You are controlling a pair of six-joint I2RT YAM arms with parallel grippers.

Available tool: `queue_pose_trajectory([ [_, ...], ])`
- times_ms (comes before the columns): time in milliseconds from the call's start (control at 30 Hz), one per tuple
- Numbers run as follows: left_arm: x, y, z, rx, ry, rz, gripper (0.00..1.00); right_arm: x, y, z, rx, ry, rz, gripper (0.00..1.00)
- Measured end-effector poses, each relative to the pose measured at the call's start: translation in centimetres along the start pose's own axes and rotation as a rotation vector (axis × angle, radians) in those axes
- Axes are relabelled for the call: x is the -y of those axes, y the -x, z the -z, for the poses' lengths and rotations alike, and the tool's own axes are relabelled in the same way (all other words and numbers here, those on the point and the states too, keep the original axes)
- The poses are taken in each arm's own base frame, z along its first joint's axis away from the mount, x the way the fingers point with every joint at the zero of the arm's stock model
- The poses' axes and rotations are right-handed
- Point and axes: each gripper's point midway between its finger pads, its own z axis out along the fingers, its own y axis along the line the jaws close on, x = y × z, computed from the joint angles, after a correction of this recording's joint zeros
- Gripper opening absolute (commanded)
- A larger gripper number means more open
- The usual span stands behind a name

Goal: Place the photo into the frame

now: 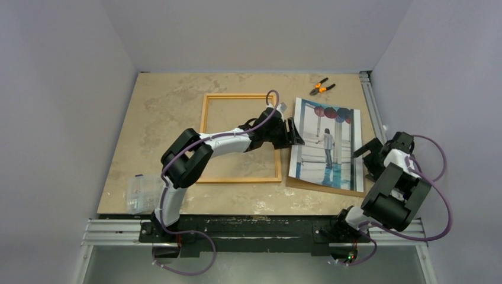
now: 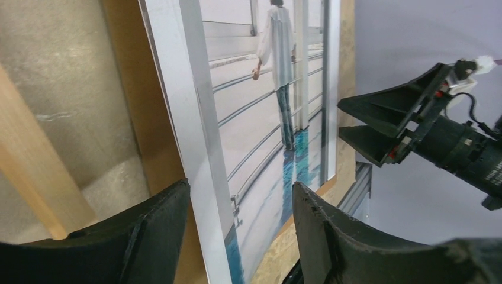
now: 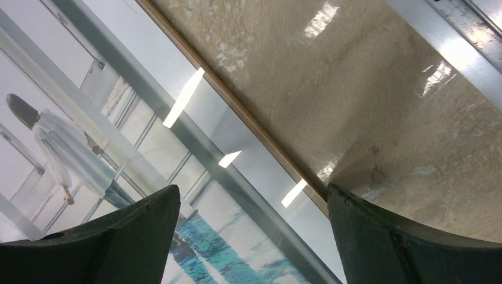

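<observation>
— While the frame (image 1: 248,179) lies empty on the bench (image 1: 160,106), where is the photo (image 1: 327,145) found?
— It is seen with its left side raised off a brown backing board (image 1: 319,187), just right of the frame; nothing is inserted yet.
— And the hands?
— The left hand (image 2: 240,195) is held apart, fingers set either side of the photo's left edge, not clamped. The right hand (image 3: 253,198) is spread wide over the right edge; nothing is gripped.

Left arm (image 1: 228,142) stretches forward and right, elbow bent, left gripper (image 1: 294,134) raised, jaws partly apart. Right arm (image 1: 395,195) is folded tight, right gripper (image 1: 366,150) points left, jaws wide apart.
</observation>
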Motion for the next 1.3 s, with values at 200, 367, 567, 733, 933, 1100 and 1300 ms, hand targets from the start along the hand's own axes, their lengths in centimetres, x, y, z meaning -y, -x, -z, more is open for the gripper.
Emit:
queue_pose_trajectory([
  [200, -2.1, -0.8, -0.2, -0.028, 0.089, 0.004, 0.73, -0.9, -0.7, 0.1, -0.021, 0.027, 0.042, 0.91],
  [367, -3.4, -1.2, -0.9, -0.051, 0.137, -0.023, 0.77, -1.1, -1.4, 0.2, -0.039, 0.026, 0.083, 0.91],
  [567, -3.7, -1.8, -0.8, -0.058, 0.202, -0.106, 0.81, -1.6, -2.0, 0.9, -0.038, 0.017, 0.135, 0.92],
  [733, -3.8, -2.1, -0.8, -0.056, 0.228, -0.163, 0.81, -2.3, -1.9, 1.5, -0.02, 0.025, 0.167, 0.92],
  [933, -3.8, -2.0, -0.7, -0.059, 0.241, -0.183, 0.8, -3.0, -1.9, 1.9, -0.01, 0.055, 0.19, 0.91],
  [1100, -4.0, -2.0, -0.6, -0.059, 0.25, -0.188, 0.75, -3.5, -1.9, 1.9, -0.011, 0.082, 0.197, 0.91],
  [1300, -4.3, -1.1, -1.0, -0.021, 0.215, -0.158, 0.72, -3.9, -1.6, 1.6, -0.005, 0.103, 0.21, 0.91],
])
